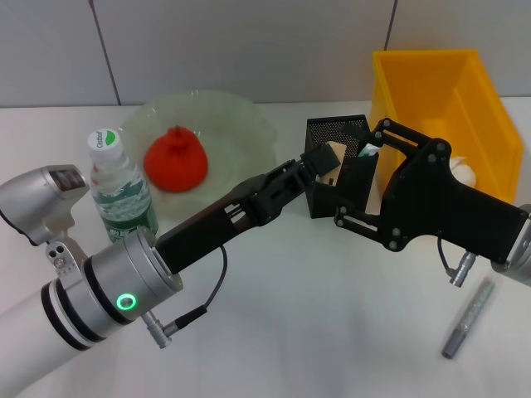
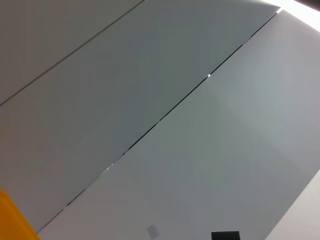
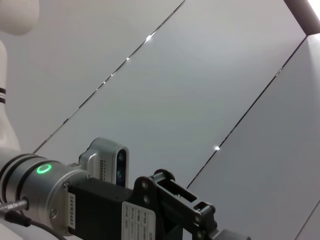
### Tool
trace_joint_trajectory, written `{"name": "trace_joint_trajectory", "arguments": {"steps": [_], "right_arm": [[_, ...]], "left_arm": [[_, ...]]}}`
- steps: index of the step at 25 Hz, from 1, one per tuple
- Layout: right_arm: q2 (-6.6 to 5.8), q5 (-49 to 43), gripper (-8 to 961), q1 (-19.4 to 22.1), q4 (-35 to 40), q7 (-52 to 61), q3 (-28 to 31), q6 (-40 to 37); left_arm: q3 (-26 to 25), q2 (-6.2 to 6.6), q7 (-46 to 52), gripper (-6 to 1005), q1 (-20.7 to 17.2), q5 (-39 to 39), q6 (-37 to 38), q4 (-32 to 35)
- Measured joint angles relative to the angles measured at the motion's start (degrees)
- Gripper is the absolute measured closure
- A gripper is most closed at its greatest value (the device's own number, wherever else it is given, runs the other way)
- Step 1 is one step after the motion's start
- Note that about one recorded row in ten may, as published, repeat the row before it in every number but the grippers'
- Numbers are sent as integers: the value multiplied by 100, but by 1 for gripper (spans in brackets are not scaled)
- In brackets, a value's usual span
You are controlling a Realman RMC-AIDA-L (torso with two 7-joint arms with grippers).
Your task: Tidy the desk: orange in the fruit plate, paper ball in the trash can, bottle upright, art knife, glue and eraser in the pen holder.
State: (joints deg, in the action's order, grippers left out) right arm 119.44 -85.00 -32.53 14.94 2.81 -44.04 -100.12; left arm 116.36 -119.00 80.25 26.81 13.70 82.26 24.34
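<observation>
Both grippers meet at my pen holder (image 1: 336, 157): left gripper (image 1: 319, 163) reaches in from the left pinching the eraser (image 1: 334, 156) over its mouth; right gripper's (image 1: 362, 162) grip I cannot tell.

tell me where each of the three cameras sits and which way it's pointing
Head view: high on the robot, looking down at the desk; both arms show, the left gripper and right gripper meeting at the pen holder, with the trash can behind.
Left wrist view: on the left arm, aimed up at the tiled wall; no part of the arm shows.
Right wrist view: on the right arm, aimed up at the same wall, with the left arm in view.
Shared: both wrist views see the wall; the left wrist and head views share the yellow trash can.
</observation>
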Motion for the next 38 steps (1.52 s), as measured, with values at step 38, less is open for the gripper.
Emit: {"name": "trace_joint_trajectory", "arguments": {"steps": [38], "right_arm": [[18, 4, 531, -8, -17, 0, -7, 14]], "left_arm": [[0, 0, 8, 595, 26, 0, 6, -3]]}}
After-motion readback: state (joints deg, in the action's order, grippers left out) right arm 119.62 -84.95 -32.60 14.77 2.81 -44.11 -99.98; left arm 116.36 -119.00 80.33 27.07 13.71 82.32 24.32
